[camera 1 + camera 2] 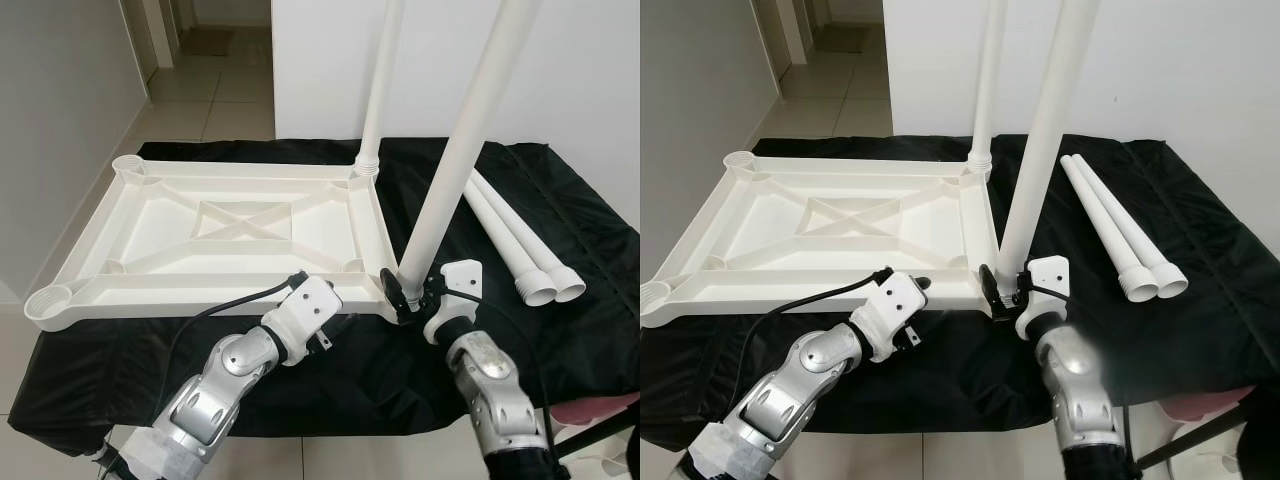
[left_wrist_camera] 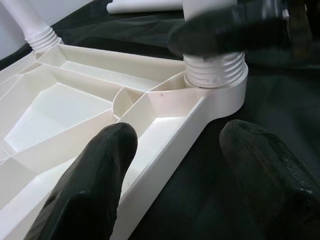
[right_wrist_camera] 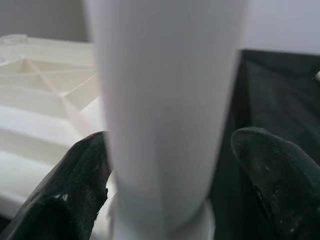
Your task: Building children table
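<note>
A white plastic tabletop (image 1: 150, 225) lies upside down on a black cloth. One white leg (image 1: 378, 100) stands upright in its far right corner. A second leg (image 1: 455, 150) leans in the near right corner socket, its threaded end (image 2: 214, 74) sitting in the socket. My right gripper (image 1: 405, 295) is open around this leg just above the socket, one black finger on each side (image 3: 80, 190). My left gripper (image 2: 175, 165) is open at the tabletop's near edge, its fingers straddling the rim left of that corner.
Two loose white legs (image 1: 515, 240) lie side by side on the cloth right of the tabletop. The black cloth (image 1: 590, 230) covers a low surface on a tiled floor. A white wall stands behind and a hallway opens at the far left.
</note>
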`<state>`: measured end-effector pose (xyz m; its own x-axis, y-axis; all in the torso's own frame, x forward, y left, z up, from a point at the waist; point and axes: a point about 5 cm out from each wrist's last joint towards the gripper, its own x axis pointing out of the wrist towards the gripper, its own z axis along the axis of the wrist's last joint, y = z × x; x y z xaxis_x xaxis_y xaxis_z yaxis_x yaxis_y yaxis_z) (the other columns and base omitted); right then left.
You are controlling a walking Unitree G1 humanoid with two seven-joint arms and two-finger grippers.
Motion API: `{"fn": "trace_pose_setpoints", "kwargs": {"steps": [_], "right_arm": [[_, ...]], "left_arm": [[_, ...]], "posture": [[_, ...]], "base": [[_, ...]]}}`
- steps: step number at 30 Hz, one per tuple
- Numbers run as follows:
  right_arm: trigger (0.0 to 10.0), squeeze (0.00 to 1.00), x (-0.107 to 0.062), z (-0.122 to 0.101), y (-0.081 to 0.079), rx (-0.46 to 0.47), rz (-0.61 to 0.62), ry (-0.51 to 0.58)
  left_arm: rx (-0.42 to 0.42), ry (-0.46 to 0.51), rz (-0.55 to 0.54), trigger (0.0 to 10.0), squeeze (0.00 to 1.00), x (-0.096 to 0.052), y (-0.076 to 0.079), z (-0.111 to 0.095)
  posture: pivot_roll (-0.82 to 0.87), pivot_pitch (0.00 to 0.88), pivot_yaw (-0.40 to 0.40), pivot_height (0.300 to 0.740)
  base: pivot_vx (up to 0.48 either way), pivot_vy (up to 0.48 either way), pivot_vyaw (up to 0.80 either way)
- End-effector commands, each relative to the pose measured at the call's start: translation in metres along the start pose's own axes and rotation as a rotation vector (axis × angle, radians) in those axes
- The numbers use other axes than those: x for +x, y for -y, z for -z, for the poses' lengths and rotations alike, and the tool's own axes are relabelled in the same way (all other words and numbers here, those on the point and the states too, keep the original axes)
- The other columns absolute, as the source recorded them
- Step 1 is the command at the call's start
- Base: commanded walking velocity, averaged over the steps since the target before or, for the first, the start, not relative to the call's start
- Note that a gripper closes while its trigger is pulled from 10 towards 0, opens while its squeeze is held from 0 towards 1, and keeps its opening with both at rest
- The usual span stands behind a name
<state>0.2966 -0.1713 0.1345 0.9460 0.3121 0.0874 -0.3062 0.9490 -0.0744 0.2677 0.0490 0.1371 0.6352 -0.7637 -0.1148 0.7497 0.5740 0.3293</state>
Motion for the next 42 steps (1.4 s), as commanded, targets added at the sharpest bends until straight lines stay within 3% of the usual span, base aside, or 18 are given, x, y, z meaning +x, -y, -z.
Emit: {"fn": "trace_pose_setpoints", "kwargs": {"steps": [1,3,12,13,15,16,18,19,21,22,30,31,37,42], "right_arm": [[10.0,0.0,0.001,0.001,0.003,0.009,-0.017,0.001],[10.0,0.0,0.001,0.001,0.003,0.009,-0.017,0.001],[10.0,0.0,0.017,0.006,0.006,-0.073,-0.256,-0.05],[9.4,0.0,0.021,0.007,0.005,-0.085,-0.284,-0.059],[9.4,0.0,0.021,0.007,0.005,-0.085,-0.284,-0.059],[4.9,0.0,0.024,0.007,0.005,-0.093,-0.308,-0.06],[4.9,0.0,0.025,0.007,0.005,-0.1,-0.321,-0.06],[2.8,0.0,0.027,0.007,0.006,-0.102,-0.324,-0.059],[2.8,0.0,0.027,0.007,0.006,-0.102,-0.324,-0.059],[0.0,0.0,0.028,0.008,0.009,-0.107,-0.319,-0.069],[0.0,0.0,0.027,0.012,0.019,-0.102,-0.299,-0.092],[10.0,0.0,0.026,0.012,0.018,-0.084,-0.277,-0.093],[10.0,0.0,0.026,0.015,0.018,-0.068,-0.172,-0.097],[10.0,0.0,0.025,0.014,0.001,0.04,0.021,-0.099]], "left_arm": [[0.016,-0.013,0.021,10.0,0.0,0.0,0.002,0.003],[0.016,-0.013,0.021,10.0,0.0,0.0,0.002,0.003],[0.024,0.002,0.023,10.0,0.0,0.004,0.001,-0.001],[0.025,0.006,0.023,10.0,0.0,0.005,0.0,-0.002],[0.025,0.006,0.023,10.0,0.0,0.005,0.0,-0.002],[0.025,0.009,0.025,10.0,0.0,0.006,0.0,-0.003],[0.026,0.011,0.026,10.0,0.0,0.006,0.0,-0.004],[0.027,0.011,0.025,10.0,0.0,0.007,0.0,-0.004],[0.027,0.011,0.025,10.0,0.0,0.007,0.0,-0.004],[0.025,0.013,0.017,10.0,0.0,0.007,-0.001,-0.005],[0.023,0.013,0.004,10.0,0.0,0.009,-0.001,-0.005],[0.02,0.013,0.001,10.0,0.0,0.009,-0.002,-0.005],[0.016,0.011,-0.002,10.0,0.0,0.008,-0.002,-0.004],[0.012,0.016,-0.001,10.0,0.0,0.011,-0.001,-0.006]], "posture": [[-0.02,0.0,-0.015,0.74],[-0.02,0.0,-0.015,0.74],[-0.02,0.0,-0.005,0.74],[-0.02,0.0,-0.007,0.74],[-0.02,0.0,-0.007,0.74],[-0.01,0.0,-0.007,0.74],[-0.01,0.0,-0.009,0.74],[-0.01,0.0,-0.009,0.74],[-0.01,0.0,-0.009,0.74],[-0.01,0.0,-0.017,0.74],[-0.01,0.0,-0.024,0.74],[-0.01,0.0,-0.031,0.74],[-0.01,0.0,-0.031,0.74],[-0.02,0.0,-0.033,0.74]], "base": [[0.0,0.0,0.0],[0.0,0.0,0.0],[0.0,0.0,0.0],[0.0,0.0,0.0],[0.0,0.0,0.0],[0.0,0.0,0.0],[0.0,0.0,0.0],[0.0,0.0,0.0],[0.0,0.0,0.0],[0.0,0.0,0.0],[0.0,0.0,0.0],[0.0,0.0,0.0],[0.0,0.0,0.0],[0.0,0.0,0.0]]}}
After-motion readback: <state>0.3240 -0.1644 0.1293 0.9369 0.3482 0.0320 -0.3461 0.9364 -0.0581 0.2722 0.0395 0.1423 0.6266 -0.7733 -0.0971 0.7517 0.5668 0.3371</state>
